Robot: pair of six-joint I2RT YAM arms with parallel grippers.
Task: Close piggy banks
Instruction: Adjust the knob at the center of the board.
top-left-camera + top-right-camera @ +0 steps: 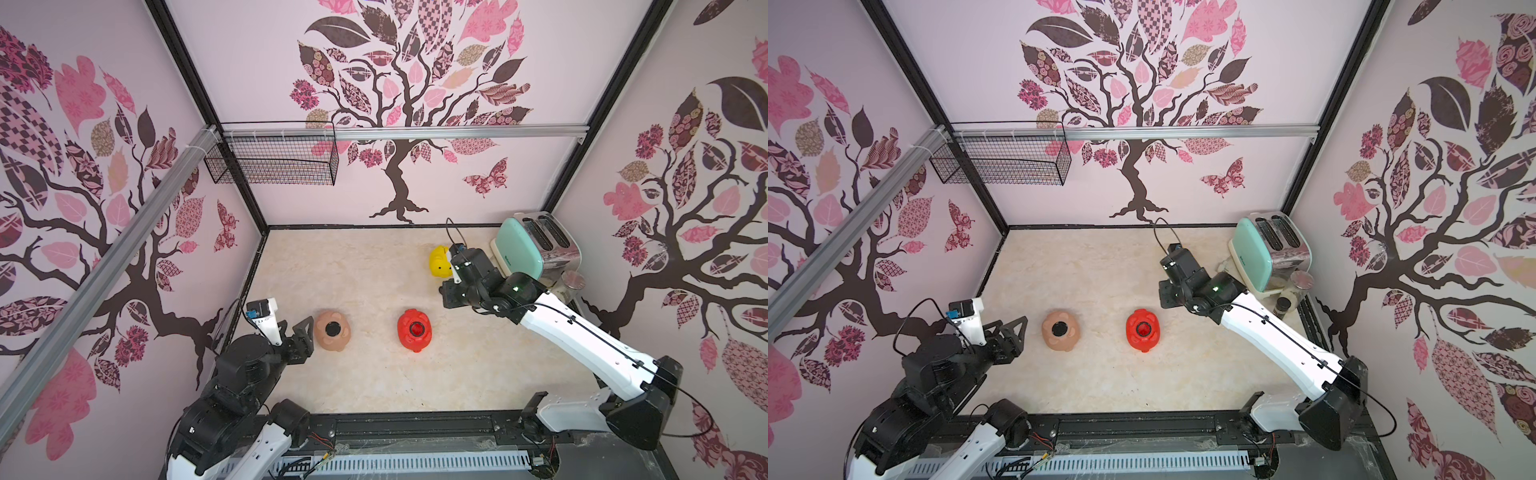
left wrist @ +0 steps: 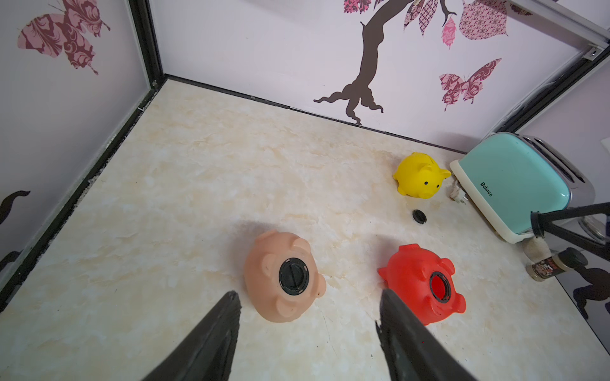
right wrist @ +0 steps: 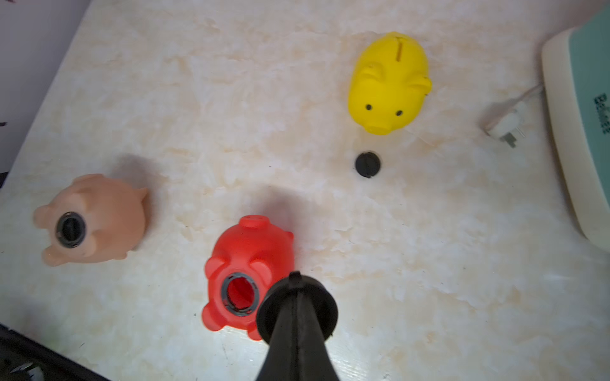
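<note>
Marble-look tabletop (image 1: 353, 270) ran to black frame rails on the left and far sides. Peach-pink piggy bank (image 1: 323, 341) lay belly-up near-left, with a fitted plug (image 1: 332, 329) seated in its hole. Red piggy bank (image 1: 409, 343) lay belly-up at centre, well apart from the peach-pink one, belly hole open. Yellow piggy bank (image 1: 438, 262) stood upright far-right, just beside the mint-green toaster (image 1: 521, 249). Loose plug (image 2: 419, 216) sat on the marble just off its snout, between it and the red one.

Left gripper (image 1: 306, 337) hung just left of the peach-pink bank, not touching, jaws spread with nothing in them. Right gripper (image 3: 294, 283) was clamped on a held plug (image 3: 325, 310), up off the table between the red and yellow banks.

Toaster's cord plug (image 3: 505, 128) lay between the yellow bank and the toaster. Spice jar (image 2: 548, 264) stood at the right edge, on the toaster's near side. Widest open marble was far-left, from the peach-pink bank out to the far rail.
</note>
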